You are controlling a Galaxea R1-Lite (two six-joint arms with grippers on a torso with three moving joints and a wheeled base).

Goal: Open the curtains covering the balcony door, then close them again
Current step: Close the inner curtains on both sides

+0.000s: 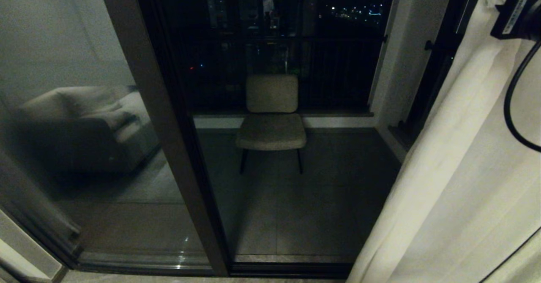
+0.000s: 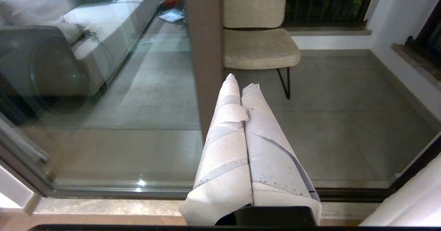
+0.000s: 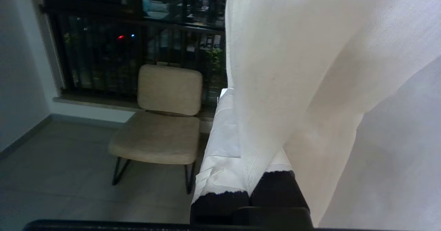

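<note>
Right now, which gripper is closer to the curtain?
The right. The right gripper is shut on the curtain's edge, fabric pinched between its fingers. The left gripper is shut on nothing, pointing at the glass balcony door, away from the curtain.

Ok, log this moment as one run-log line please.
right gripper: shut on curtain edge | left gripper: shut, idle | balcony door: uncovered
</note>
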